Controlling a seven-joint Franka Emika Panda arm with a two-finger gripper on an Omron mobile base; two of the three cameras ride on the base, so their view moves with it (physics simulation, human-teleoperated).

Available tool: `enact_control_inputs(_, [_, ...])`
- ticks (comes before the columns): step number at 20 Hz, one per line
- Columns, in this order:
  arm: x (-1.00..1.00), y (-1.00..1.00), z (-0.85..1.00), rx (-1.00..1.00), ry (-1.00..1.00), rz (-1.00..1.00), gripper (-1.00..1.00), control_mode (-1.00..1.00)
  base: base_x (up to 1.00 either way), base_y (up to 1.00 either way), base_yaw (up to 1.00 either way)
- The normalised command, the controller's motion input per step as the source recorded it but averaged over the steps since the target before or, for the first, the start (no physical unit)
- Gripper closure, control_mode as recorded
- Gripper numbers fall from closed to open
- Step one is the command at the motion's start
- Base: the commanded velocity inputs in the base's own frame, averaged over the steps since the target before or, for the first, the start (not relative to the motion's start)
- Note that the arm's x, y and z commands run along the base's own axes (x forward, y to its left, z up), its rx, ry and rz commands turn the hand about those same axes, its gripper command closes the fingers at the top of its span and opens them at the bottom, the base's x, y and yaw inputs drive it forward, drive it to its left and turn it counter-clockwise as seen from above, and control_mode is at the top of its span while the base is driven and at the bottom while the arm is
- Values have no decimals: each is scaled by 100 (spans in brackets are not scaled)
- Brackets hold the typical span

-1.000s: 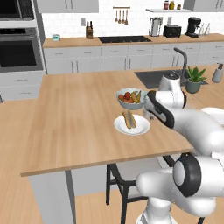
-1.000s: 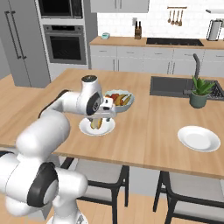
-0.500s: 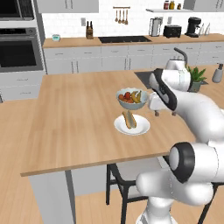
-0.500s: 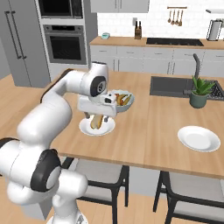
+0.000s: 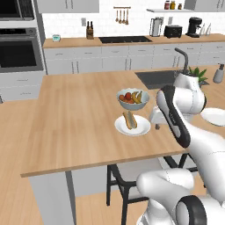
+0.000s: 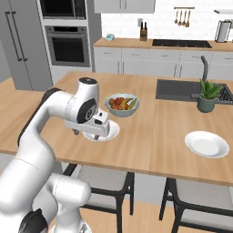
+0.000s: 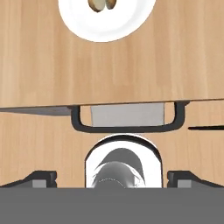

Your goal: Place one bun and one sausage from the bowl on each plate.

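Observation:
A white plate (image 5: pixel 139 130) lies on the island in front of the fruit bowl, with a tan bun (image 5: pixel 132 121) and a brown sausage (image 5: pixel 127 117) side by side on it. My gripper (image 5: pixel 156 127) hangs just right of this plate, near the counter's front edge, open and empty. In the hand view the same plate (image 7: pixel 107 26) sits at the top, and the fingertips (image 7: pixel 42 178) stand wide apart at the bottom. A second white plate (image 6: pixel 207 144) lies bare far to the right. The black bowl is out of view.
A pale grey fruit bowl (image 5: pixel 132 99) stands just behind the loaded plate. A sink (image 6: pixel 182 88) and a potted plant (image 6: pixel 208 96) are at the right. Stools (image 5: pixel 128 176) stand under the counter's front edge (image 7: pixel 109 104).
The hand has drawn back from above the loaded plate towards the counter's front edge and to the right. The bun and sausage stay on the plate.

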Motion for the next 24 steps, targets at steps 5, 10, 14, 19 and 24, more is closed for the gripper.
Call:
enact_control_inputs(5, [-2, 1, 0, 0, 0, 0, -100, -100, 0, 0, 0])
enact_control_inputs(10, [0, 0, 0, 0, 0, 0, -100, 100, -11, -78, 0])
enact_control_inputs(14, [0, 0, 0, 0, 0, 0, -100, 100, -11, -100, -5])
enact_control_inputs(19, [0, 0, 0, 0, 0, 0, -100, 100, 8, -100, 0])
enact_control_inputs(24, [0, 0, 0, 0, 0, 0, -100, 100, 19, -100, 0])
